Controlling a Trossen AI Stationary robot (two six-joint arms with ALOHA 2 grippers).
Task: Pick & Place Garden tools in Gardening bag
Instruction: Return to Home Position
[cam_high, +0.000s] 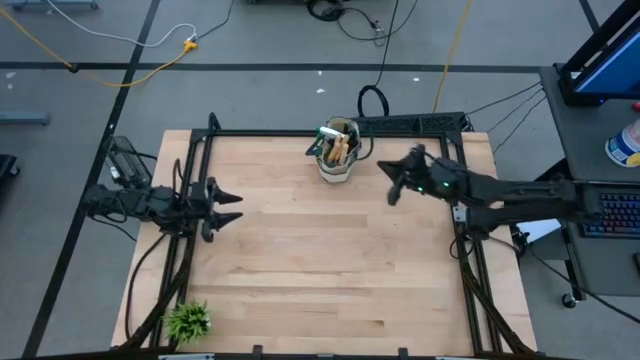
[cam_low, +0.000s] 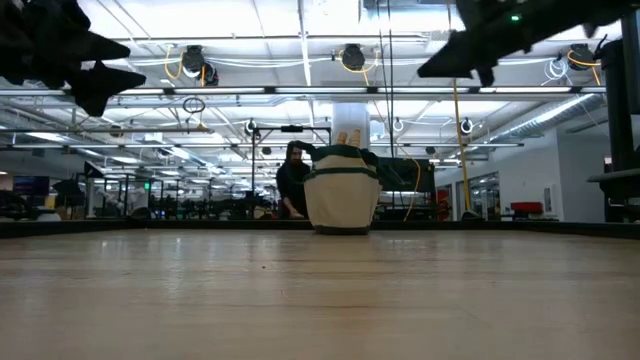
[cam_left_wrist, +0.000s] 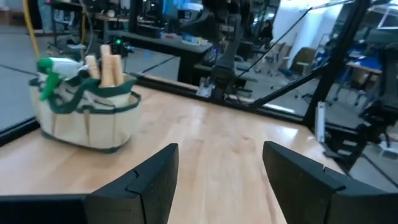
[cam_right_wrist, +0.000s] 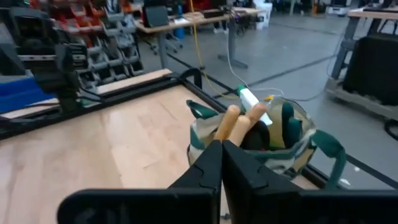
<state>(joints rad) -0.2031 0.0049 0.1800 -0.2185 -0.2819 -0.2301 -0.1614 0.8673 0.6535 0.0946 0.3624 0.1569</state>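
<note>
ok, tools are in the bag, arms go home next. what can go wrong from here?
1. The shut right gripper hangs near the beige fabric gardening bag; swinging home it could snag a dark green handle loop and tip it.
2. Wooden tool handles stick out above the rim and might spill.
The open left gripper waits clear.

L pincer (cam_left_wrist: 221, 148) spread above table (cam_left_wrist: 186, 124); gardening bag (cam_left_wrist: 81, 115) w/ tools (cam_left_wrist: 109, 68) beyond.
</note>
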